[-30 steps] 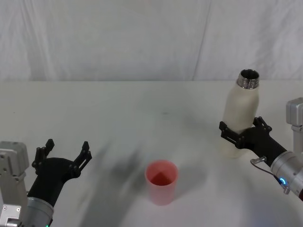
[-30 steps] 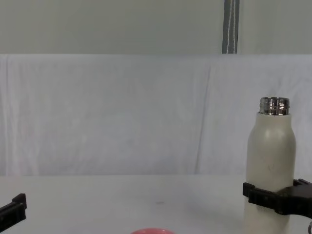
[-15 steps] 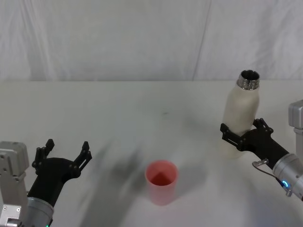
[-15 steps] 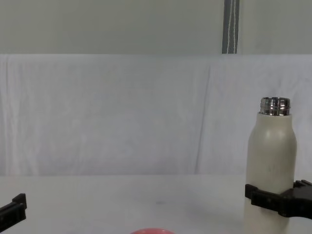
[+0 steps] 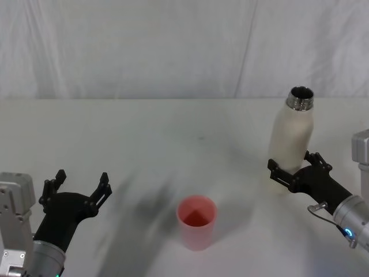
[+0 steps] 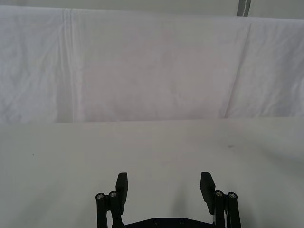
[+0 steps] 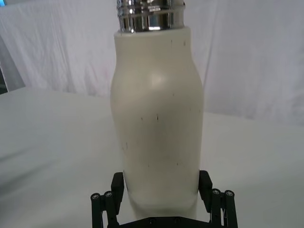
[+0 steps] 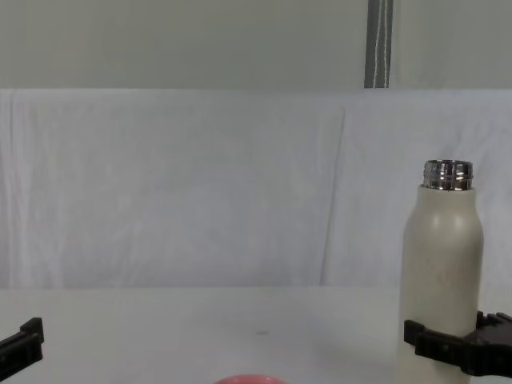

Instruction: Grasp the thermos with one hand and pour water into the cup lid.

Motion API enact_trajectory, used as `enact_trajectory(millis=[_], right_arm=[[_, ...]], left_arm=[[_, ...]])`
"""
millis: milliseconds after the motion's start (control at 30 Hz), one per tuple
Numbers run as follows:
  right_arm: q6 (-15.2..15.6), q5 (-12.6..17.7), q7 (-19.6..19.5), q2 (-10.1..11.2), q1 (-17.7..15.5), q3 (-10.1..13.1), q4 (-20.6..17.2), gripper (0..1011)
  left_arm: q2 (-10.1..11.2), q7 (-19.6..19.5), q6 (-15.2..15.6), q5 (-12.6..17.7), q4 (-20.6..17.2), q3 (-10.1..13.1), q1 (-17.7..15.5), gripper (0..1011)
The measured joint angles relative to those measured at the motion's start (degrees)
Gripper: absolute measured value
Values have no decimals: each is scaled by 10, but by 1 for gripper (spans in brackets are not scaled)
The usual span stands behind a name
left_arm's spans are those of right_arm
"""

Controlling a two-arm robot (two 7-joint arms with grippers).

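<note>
The head camera looks forward and down on the table, taking in both grippers. The chest camera sits lower, looking level across it at the backdrop. The right wrist camera sits just behind the right gripper, very close to the bottle (head and chest views share it). The left wrist camera looks past the left gripper across the table.

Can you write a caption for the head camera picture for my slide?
Right tool clasps the open-necked cream thermos low; pink cup lid waits mid-table; left tool idles open.
</note>
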Motion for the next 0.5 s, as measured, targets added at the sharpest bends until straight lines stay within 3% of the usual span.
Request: enact_trajectory(millis=[500], right_arm=[[6, 10, 5, 11, -15, -2, -20, 1003]], left_arm=[[0, 0, 0, 0, 0, 0, 0, 1001]])
